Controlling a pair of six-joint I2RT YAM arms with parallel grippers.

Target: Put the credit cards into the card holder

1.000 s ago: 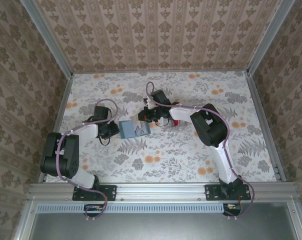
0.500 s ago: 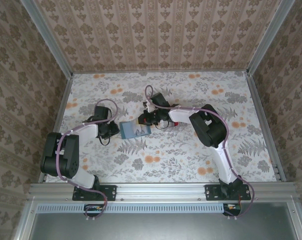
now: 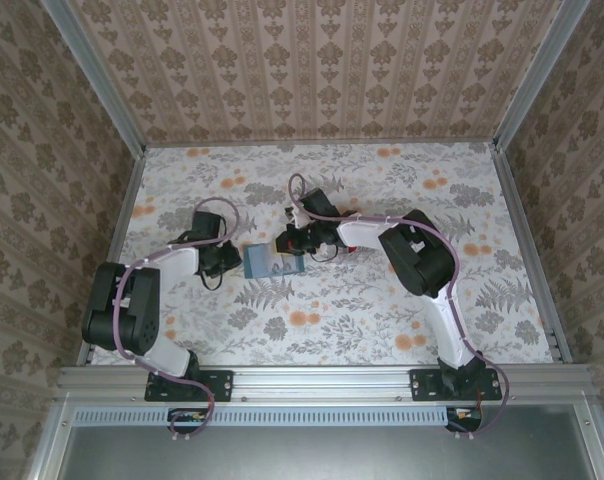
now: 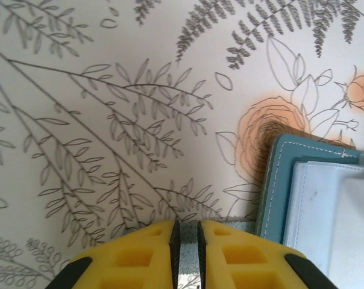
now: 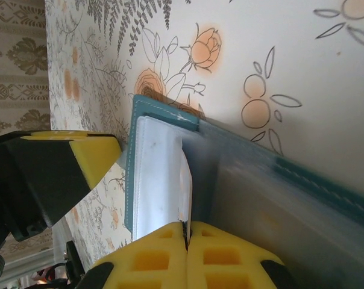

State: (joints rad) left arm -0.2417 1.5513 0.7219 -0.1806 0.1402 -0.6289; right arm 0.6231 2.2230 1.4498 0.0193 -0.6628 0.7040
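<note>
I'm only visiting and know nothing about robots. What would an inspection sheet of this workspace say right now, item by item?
Surface: table under a flat floral cloth, no spills seen.
Job's things: teal card holder lies open; a pale card is edge-on at its pocket.
Clutter: a small red patch beside the right arm, too hidden to name.
Hands: left hand slightly open, beside the holder's edge; right hand shut on the pale card.
Cables: lilac cables loop along both arms, off the holder.
Surroundings: patterned walls; metal frame at the near edge.
</note>
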